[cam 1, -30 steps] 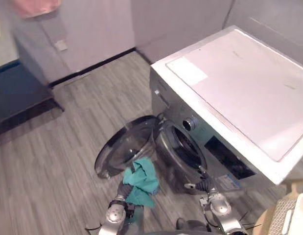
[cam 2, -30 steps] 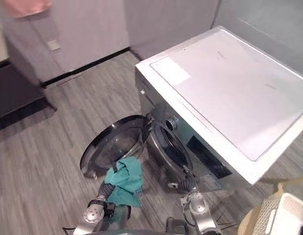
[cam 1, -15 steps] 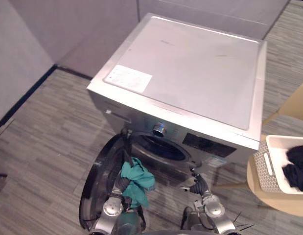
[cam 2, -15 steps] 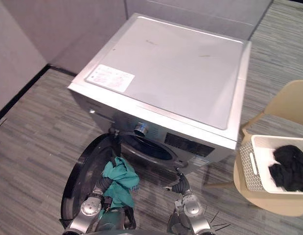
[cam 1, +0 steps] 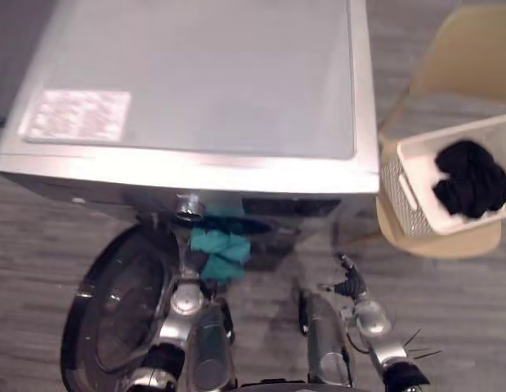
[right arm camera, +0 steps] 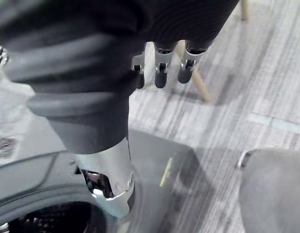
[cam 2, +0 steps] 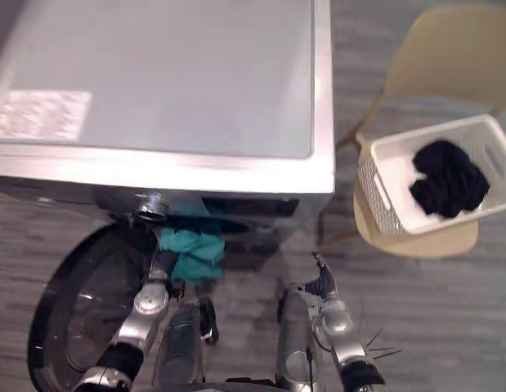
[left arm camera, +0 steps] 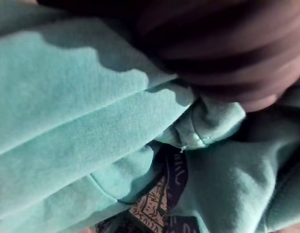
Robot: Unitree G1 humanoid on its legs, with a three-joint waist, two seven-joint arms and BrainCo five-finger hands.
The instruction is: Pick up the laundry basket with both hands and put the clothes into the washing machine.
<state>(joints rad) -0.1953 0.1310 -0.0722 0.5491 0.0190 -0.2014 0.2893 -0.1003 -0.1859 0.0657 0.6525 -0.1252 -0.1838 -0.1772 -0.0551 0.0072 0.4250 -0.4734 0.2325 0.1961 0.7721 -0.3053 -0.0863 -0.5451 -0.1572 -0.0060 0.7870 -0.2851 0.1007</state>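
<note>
A teal garment (cam 1: pixel 220 249) bunches over the left hand (left arm camera: pixel 222 48), which grips it, at the washing machine's (cam 1: pixel 203 82) mouth, lower centre, ready for loading; the right hand (right arm camera: pixel 161 73) hangs slack, empty; the basket (cam 1: pixel 404 175) waits on the chair (cam 1: pixel 449 241), right.

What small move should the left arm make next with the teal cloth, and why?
Probably ease the left hand forward and in: the teal garment hangs at the mouth of the washing machine, beside its open door, apparently not inside yet.
</note>
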